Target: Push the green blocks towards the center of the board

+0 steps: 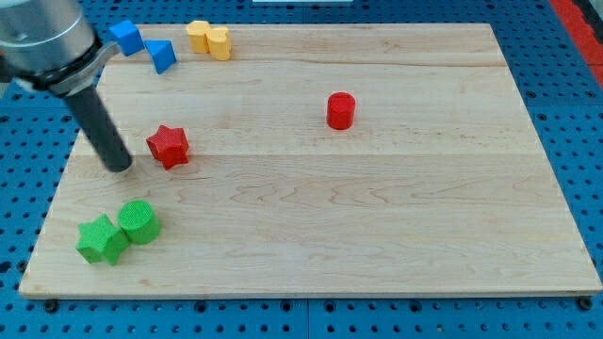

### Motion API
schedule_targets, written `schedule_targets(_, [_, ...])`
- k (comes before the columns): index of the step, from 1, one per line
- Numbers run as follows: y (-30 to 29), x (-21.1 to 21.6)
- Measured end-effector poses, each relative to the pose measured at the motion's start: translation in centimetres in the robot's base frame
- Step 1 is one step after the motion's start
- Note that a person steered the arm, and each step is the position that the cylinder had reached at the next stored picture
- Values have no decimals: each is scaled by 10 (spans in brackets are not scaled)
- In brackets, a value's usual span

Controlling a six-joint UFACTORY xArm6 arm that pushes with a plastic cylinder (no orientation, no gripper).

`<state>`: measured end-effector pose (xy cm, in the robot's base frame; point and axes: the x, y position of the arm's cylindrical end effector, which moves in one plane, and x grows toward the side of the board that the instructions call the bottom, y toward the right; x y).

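Two green blocks sit touching near the view's bottom left of the wooden board (pixel 377 245): a green star-like block (pixel 101 239) and, to its right, a green cylinder (pixel 138 222). My tip (pixel 120 166) rests on the board at the view's left, above the green blocks and just left of a red star block (pixel 169 145). The tip is apart from the green blocks.
A red cylinder (pixel 340 110) stands right of centre toward the view's top. Two blue blocks (pixel 125 38) (pixel 162 55) and two yellow blocks (pixel 199 35) (pixel 219 42) lie along the view's top-left edge. Blue pegboard surrounds the board.
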<state>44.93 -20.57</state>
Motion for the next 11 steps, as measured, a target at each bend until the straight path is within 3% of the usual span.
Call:
schedule_targets(1, [108,-23])
schedule_targets(2, [154,-46])
schedule_targets(3, [152,6])
schedule_targets(4, [147,114])
schedule_targets(5, [13,164])
schedule_targets(6, [-72,169])
schedule_targets(7, [-56,121])
schedule_targets(8, [42,95])
schedule_targets(9, [39,98])
schedule_targets(10, [-7,132])
schedule_targets(11, [72,169])
